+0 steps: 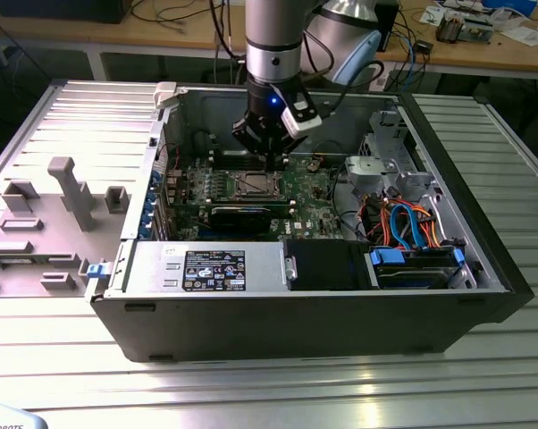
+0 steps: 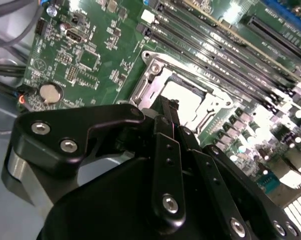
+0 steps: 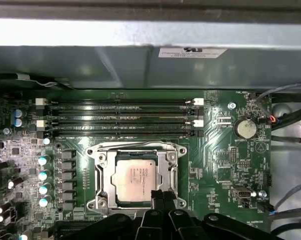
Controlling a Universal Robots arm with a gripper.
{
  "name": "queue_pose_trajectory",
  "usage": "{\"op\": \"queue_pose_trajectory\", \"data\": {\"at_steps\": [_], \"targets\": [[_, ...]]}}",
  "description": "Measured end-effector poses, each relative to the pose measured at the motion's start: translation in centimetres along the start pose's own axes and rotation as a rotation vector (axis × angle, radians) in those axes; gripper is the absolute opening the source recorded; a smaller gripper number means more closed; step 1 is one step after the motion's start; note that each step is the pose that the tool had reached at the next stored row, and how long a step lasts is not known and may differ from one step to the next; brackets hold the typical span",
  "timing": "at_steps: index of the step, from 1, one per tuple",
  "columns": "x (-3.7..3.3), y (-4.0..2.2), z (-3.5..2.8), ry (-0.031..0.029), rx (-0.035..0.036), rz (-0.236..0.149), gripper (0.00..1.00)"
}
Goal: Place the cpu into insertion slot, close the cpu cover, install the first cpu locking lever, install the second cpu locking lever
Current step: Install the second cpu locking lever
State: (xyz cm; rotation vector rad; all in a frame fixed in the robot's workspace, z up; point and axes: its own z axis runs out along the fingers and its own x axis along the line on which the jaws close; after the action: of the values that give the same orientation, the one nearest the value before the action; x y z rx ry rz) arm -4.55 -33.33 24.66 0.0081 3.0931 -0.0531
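In the exterior view the arm [image 1: 273,45] comes straight down into the open case [image 1: 483,268], wrist vertical, the gripper [image 1: 267,154] hanging just above the motherboard [image 1: 314,192], beside the slot [image 1: 251,186]. In both wrist views the cpu [image 3: 135,175] lies flat in the slot, the cover [image 3: 101,175] closed around it. The gripper's fingers [image 3: 163,200] are pressed together, grasping nothing, their tips at the cover's edge.

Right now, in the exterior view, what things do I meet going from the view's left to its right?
Grey fixture blocks → blue card tabs → cpu cover over the cpu, with the tool just above → blue and orange cables.
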Motion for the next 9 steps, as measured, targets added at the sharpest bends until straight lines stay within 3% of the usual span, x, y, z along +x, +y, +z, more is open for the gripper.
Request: {"op": "queue_pose_trajectory", "data": {"at_steps": [9], "targets": [[0.00, -1.15, 0.03, 0.0000, -0.0007, 0.000, 0.11]]}}
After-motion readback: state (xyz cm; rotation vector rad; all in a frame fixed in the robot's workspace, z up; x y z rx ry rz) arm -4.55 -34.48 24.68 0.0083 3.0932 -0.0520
